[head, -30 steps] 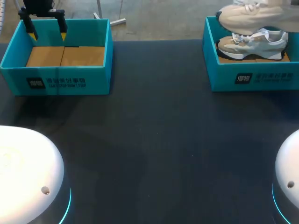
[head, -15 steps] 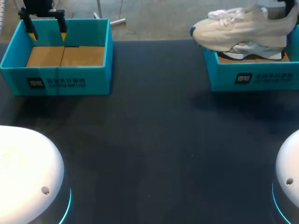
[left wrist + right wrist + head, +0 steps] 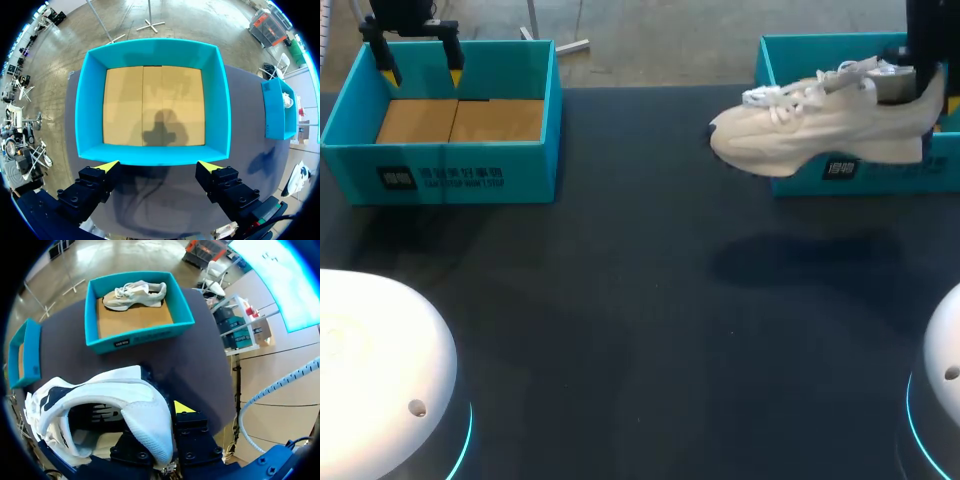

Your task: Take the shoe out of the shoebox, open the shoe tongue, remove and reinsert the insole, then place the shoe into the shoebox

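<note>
Head view, upper right: the shoe (image 3: pixel 820 125) is clamped at its heel by the right tool (image 3: pixel 157 412); it should be lowered level onto the worktop (image 3: pixel 640 300).

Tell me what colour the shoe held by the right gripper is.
Cream-white; the shoe shows best in the head view.
</note>
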Controlling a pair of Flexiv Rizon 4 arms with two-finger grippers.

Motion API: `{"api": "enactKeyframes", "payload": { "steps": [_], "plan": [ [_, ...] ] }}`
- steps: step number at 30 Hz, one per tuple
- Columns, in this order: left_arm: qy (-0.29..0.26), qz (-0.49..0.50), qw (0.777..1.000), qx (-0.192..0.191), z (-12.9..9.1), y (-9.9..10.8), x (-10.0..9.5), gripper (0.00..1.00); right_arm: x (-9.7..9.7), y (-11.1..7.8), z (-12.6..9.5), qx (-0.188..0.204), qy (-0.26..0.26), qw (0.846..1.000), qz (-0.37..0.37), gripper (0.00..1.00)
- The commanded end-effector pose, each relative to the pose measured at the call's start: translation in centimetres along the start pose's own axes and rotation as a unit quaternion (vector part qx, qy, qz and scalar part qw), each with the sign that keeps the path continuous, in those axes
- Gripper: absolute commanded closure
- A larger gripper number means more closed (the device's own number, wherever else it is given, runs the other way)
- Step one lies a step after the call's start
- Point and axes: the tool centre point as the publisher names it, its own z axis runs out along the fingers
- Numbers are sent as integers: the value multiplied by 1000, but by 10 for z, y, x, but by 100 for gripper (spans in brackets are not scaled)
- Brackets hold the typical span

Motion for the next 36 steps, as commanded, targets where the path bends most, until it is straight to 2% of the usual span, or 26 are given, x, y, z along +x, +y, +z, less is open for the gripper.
{"api": "enactKeyframes", "payload": {
  "steps": [1,9,27,29,36],
  "plan": [
    [0,0,1000,0,0,0,0,0,-2,-25,-2,-61,8,998,6,100],
    [0,0,1000,0,0,0,0,0,10,-54,-3,-55,17,998,13,100],
    [0,0,1000,0,0,0,0,0,10,-54,-3,-55,17,998,13,100],
    [0,0,1000,0,0,0,0,0,26,-55,0,-56,30,998,9,100],
    [0,0,1000,0,0,0,0,0,74,-65,4,-44,24,999,1,100]
  ]
}}
